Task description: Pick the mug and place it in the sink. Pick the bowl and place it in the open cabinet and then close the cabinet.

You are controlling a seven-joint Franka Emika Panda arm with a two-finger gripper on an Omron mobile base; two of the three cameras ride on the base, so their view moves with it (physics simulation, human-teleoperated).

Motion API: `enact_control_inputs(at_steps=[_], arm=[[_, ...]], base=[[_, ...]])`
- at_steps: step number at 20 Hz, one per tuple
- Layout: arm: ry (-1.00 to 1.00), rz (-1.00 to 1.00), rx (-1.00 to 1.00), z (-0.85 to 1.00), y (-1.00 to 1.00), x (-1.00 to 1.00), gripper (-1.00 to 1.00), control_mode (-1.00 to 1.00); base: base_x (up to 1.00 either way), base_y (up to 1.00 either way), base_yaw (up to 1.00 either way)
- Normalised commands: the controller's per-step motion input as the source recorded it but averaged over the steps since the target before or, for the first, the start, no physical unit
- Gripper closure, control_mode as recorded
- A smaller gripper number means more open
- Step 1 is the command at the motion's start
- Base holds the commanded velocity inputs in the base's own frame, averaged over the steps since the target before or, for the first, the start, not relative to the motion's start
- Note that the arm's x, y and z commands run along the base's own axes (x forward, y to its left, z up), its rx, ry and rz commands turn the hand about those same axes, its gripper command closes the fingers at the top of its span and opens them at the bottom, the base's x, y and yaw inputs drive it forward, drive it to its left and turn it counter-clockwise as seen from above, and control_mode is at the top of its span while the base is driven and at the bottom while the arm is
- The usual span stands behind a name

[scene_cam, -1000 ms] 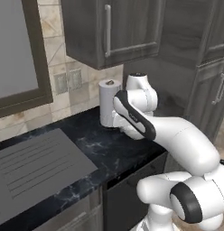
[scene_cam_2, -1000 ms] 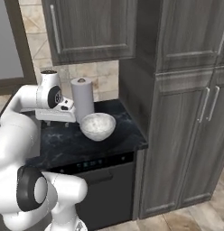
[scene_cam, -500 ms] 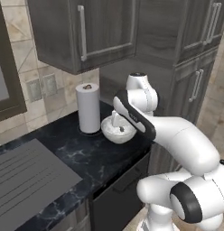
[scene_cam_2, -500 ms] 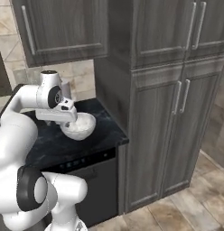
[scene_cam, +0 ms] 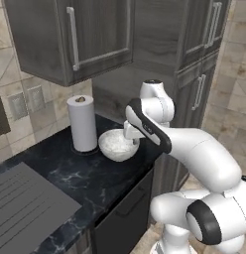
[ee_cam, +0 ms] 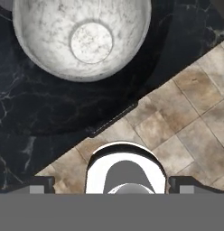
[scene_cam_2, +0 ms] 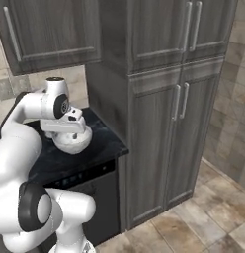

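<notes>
The bowl (scene_cam: 118, 144) sits upright on the black marbled tabletop (scene_cam: 70, 183), mouth facing straight up, just beside a standing paper towel roll (scene_cam: 82, 123) and near the tabletop's front edge. Being round, it has no long axis; in the hand view its speckled inside and flat base (ee_cam: 91, 41) face the camera squarely. The gripper (scene_cam: 131, 140) hangs short of the bowl, above the counter's front edge, with the jaws released and spread wide, grasping nothing. Closed cabinet (scene_cam: 70, 37) doors with silver bar handles hang above.

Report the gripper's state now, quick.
Gripper: open, jaws wide, holding nothing; it hangs above the counter edge, the bowl just ahead.
</notes>
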Motion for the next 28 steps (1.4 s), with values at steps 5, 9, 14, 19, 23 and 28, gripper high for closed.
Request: enact_control_inputs(at_steps=[5,9,14,19,23,28], arm=[[0.00,0.00,0.00,0.00,0.00,0.00,-1.00,1.00],[0.00,0.00,0.00,0.00,0.00,0.00,-1.00,1.00],[0.00,0.00,0.00,0.00,0.00,0.00,-1.00,1.00],[0.00,0.00,0.00,0.00,0.00,0.00,-1.00,1.00],[0.00,0.00,0.00,0.00,0.00,0.00,-1.00,1.00],[0.00,0.00,0.00,0.00,0.00,0.00,-1.00,1.00]], base=[[0.74,-0.14,-0.01],[0.77,-0.03,0.00],[0.76,-0.03,0.00],[0.37,0.00,-0.07],[0.20,0.00,-0.26],[0.28,0.00,-0.30]])
